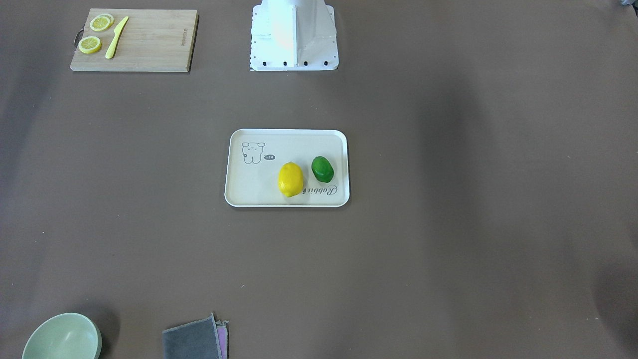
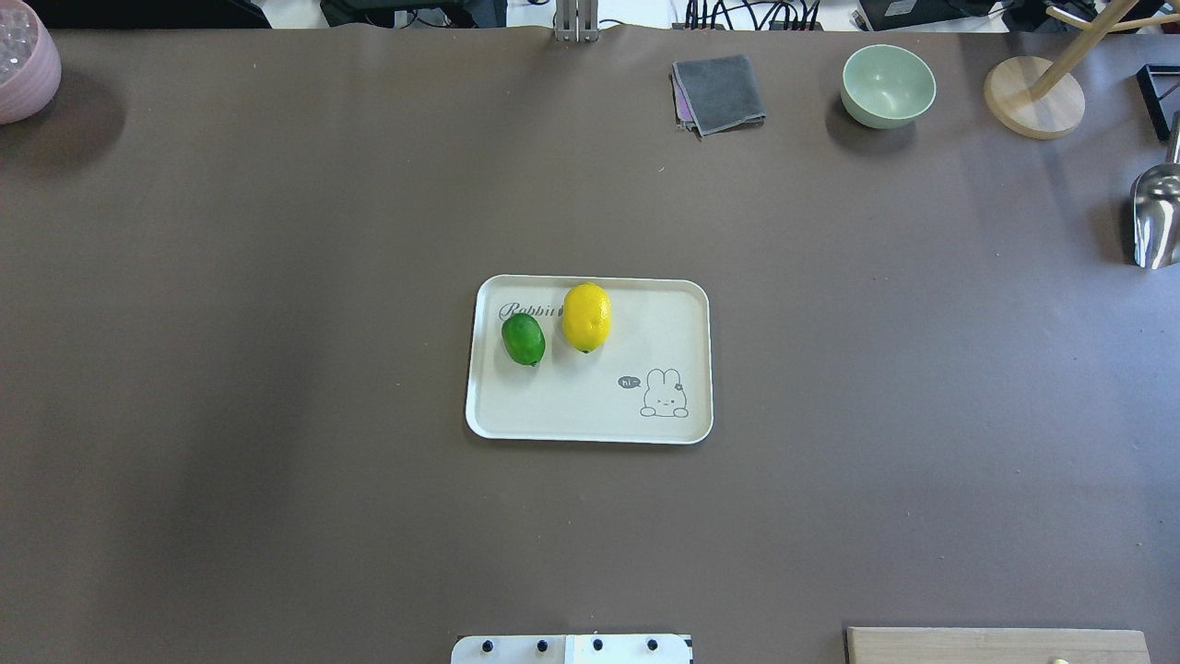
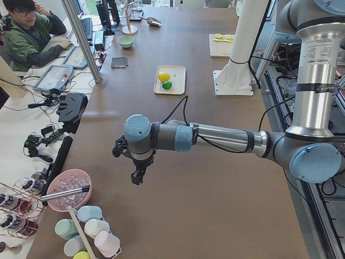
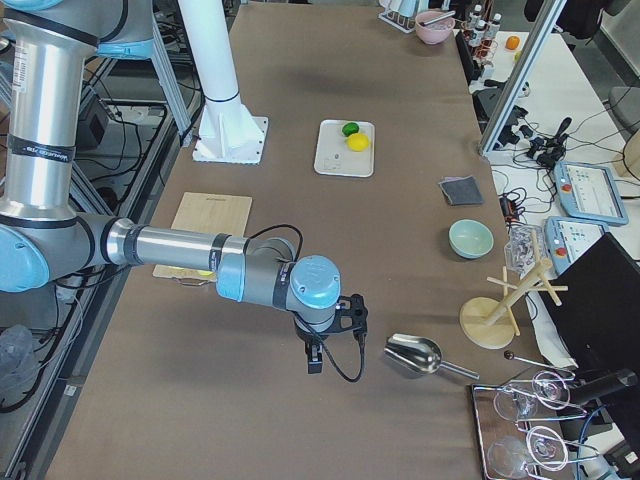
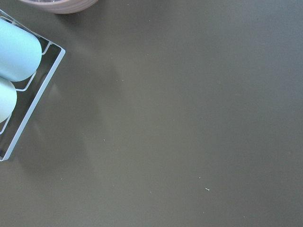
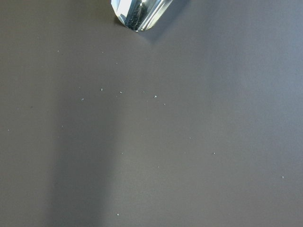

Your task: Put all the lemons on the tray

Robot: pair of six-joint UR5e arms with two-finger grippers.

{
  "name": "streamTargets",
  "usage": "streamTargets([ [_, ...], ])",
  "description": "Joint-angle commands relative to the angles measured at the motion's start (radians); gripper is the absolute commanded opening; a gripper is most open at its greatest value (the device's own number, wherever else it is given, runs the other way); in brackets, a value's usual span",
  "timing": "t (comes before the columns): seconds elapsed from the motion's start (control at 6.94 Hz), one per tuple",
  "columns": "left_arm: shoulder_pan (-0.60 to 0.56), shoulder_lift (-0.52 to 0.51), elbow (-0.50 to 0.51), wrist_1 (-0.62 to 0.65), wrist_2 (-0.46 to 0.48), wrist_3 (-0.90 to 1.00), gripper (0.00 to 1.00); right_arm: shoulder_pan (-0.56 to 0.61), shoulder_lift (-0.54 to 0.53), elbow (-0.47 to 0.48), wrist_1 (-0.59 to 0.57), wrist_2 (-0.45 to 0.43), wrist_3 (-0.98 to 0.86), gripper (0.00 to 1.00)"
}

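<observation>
The cream-white tray lies at the table's middle. The yellow lemon and the smaller green lemon both rest on it, side by side near the lettering, also in the front-facing view. My left gripper hangs over the table's left end, far from the tray. My right gripper hangs over the right end near a metal scoop. Both show only in the side views, so I cannot tell whether they are open or shut. The wrist views show mostly bare table.
A wooden cutting board with lemon slices and a yellow knife lies beside the robot base. A green bowl, grey cloth, wooden stand and pink bowl line the far edge.
</observation>
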Motion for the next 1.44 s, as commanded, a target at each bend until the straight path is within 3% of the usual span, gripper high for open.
streamTargets([
  [0.0, 0.001, 0.000, 0.000, 0.000, 0.000, 0.000, 0.98, -0.005, 0.000, -0.001, 0.000, 0.000, 0.000, 1.00],
  [1.3, 0.001, 0.000, 0.002, 0.000, 0.000, 0.000, 0.98, -0.020, 0.000, -0.001, 0.000, 0.000, 0.000, 1.00],
])
